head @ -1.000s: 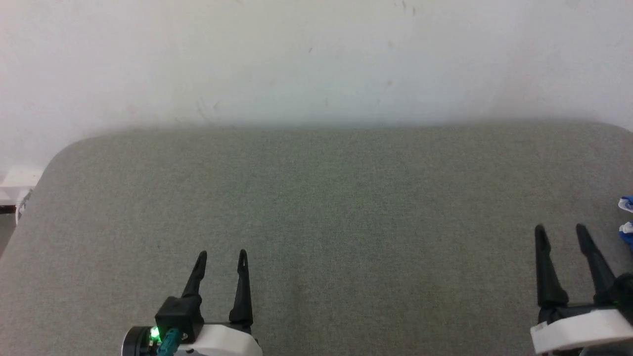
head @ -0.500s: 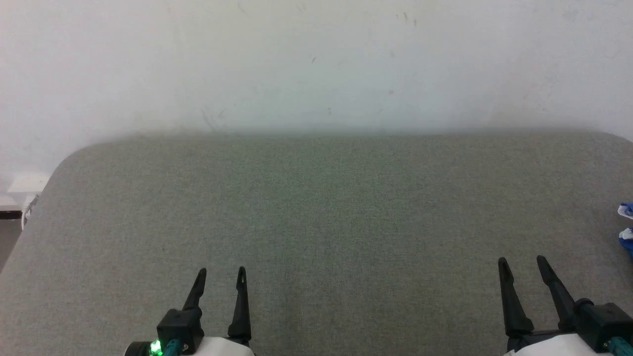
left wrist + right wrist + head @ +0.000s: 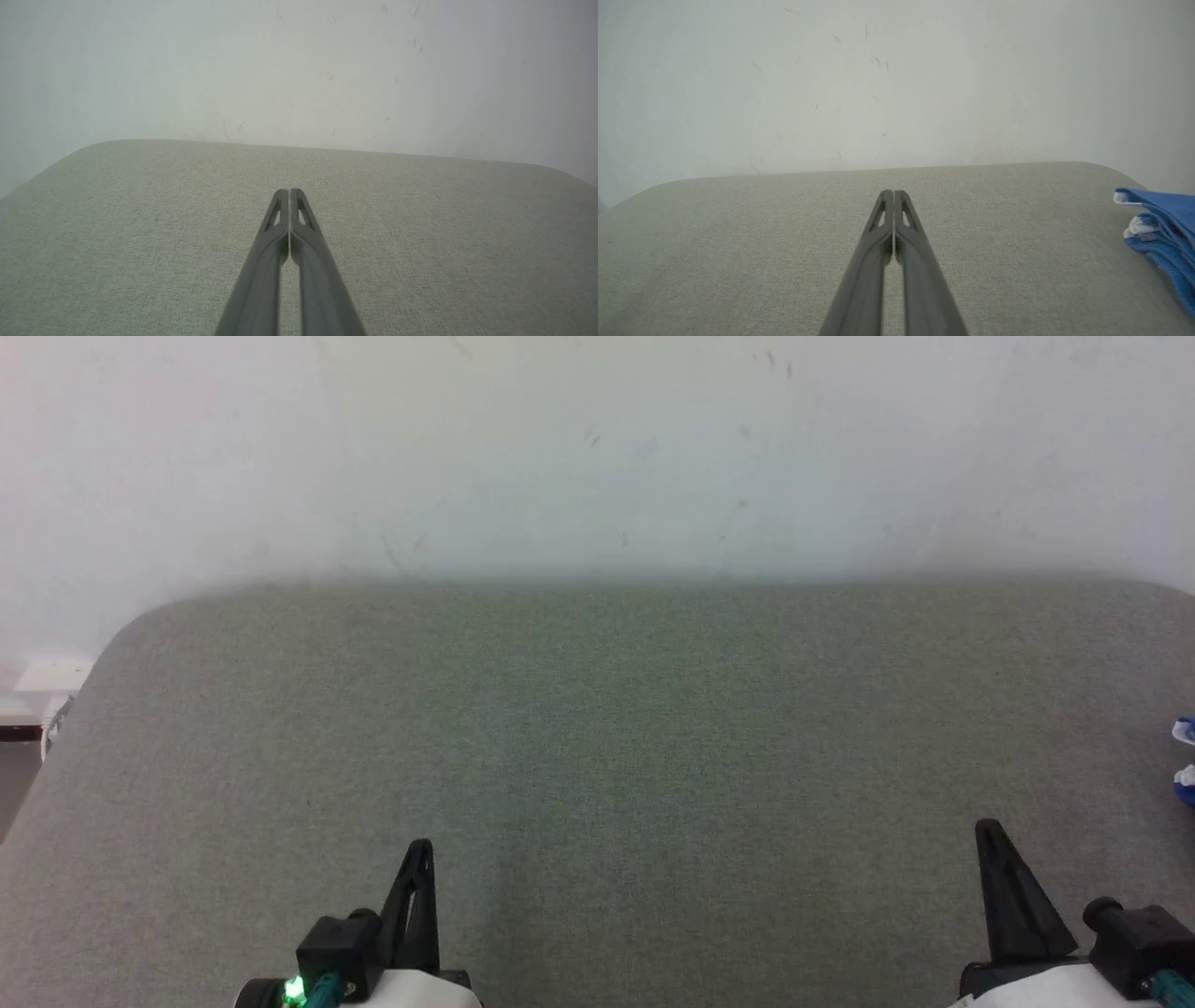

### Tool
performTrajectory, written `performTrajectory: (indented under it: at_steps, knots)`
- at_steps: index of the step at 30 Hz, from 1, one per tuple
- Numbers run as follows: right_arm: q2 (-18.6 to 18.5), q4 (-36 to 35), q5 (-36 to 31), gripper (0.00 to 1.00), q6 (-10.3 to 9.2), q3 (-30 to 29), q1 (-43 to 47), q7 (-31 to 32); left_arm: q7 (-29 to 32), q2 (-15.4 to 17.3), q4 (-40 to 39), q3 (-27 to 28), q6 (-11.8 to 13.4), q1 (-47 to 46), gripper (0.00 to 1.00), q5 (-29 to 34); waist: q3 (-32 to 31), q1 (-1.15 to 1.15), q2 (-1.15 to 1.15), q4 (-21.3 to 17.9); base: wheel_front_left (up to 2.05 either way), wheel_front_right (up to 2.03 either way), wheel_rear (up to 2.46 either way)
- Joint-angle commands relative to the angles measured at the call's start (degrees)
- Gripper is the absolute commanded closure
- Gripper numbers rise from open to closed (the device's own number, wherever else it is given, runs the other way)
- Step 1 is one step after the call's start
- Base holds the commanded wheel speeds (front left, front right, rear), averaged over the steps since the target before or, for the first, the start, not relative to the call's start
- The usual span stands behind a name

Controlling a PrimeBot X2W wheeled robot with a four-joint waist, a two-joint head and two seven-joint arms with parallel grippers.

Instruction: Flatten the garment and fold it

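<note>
- Grey padded table (image 3: 597, 728) against a pale wall (image 3: 597, 448): same as a second ago, apart from a slight shift of the head camera.
- The garment (image 3: 1164, 228) at the table's far right edge, partly cut off by the frame. Blue layers with white trim, bunched or stacked, not spread flat. Same spot as a second ago, touched by neither arm.
- Right gripper (image 3: 988, 831): a second ago near the garment, now drawn back toward the robot, low at the right of the head view and well apart from the cloth.
- Left gripper (image 3: 422, 849): low at the left, barely moved.
- Newest and smallest change: both pairs of jaws, spread half a second ago, now pressed tip to tip on nothing, plain in each wrist view.
- Reads as a retreat to a rest pose, not a reach for the fabric.
- Cannot tell from so little cloth in frame whether those layers are a finished fold set aside or a heap awaiting flattening. If a heap, probably calls for reopening the jaws and sending the right arm back to the edge.
</note>
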Motion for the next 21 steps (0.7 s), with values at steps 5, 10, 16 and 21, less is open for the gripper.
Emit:
performTrajectory:
  at_steps: [5, 10, 16, 21]
  knots:
    - [0.09, -0.32, -0.80, 1.00, 0.00, 0.23, -0.68, 0.67, 0.66, 0.00, -0.63, 0.62, -0.41, -0.37, 1.00, 0.72, 0.11, 0.00, 0.00, -0.08, 0.00, 0.00, 0.00]
    - [0.14, -0.48, -1.21, 1.00, -0.01, 0.34, -1.04, 1.26, 1.24, 0.00, -0.98, 0.99, -0.62, -0.56, 1.00, 1.08, 0.23, 0.00, 0.00, -0.17, 0.00, 0.00, 0.00]
    - [0.20, -0.67, -1.69, 1.00, -0.01, 0.48, -1.46, 1.96, 1.95, 0.00, -1.41, 1.43, -0.86, -0.78, 1.00, 1.51, 0.36, 0.00, 0.00, -0.27, 0.00, 0.00, 0.00]
    - [0.24, -0.83, -2.09, 1.00, -0.01, 0.59, -1.82, 2.54, 2.53, 0.00, -1.77, 1.79, -1.06, -0.97, 1.00, 1.87, 0.47, 0.00, 0.00, -0.35, 0.00, 0.00, 0.00]
